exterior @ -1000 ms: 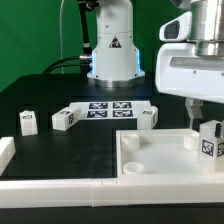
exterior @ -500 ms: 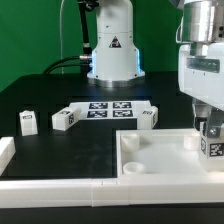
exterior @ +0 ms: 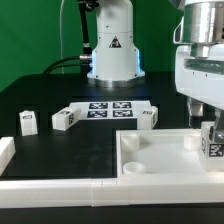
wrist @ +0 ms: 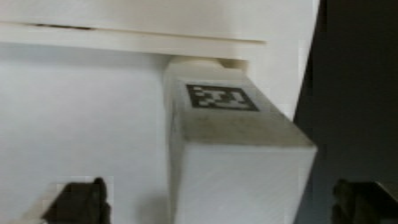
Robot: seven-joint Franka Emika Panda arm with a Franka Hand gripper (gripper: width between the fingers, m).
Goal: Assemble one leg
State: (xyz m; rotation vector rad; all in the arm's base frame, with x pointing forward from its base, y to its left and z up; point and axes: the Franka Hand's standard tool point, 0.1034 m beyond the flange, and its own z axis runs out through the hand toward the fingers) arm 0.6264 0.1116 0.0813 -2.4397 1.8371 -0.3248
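Observation:
A white leg (exterior: 213, 141) with a black-and-white tag stands upright at the exterior view's right, on the large white tray-like piece (exterior: 160, 158), toward its front edge. My gripper (exterior: 209, 124) hangs right over it. In the wrist view the leg (wrist: 231, 130) fills the middle, and the gripper (wrist: 222, 202) straddles it. A dark fingertip (wrist: 79, 200) shows on each side, with a gap to the leg on both sides. The jaws are open.
Three more legs lie on the black table: one at the exterior view's left (exterior: 27, 122), one (exterior: 64, 119) and one (exterior: 148, 117) at either end of the marker board (exterior: 108, 108). A white rail (exterior: 60, 190) runs along the front. The robot base (exterior: 112, 55) stands behind.
The gripper has turned over the leg. The leg stays in about the same place on the tray-like piece.

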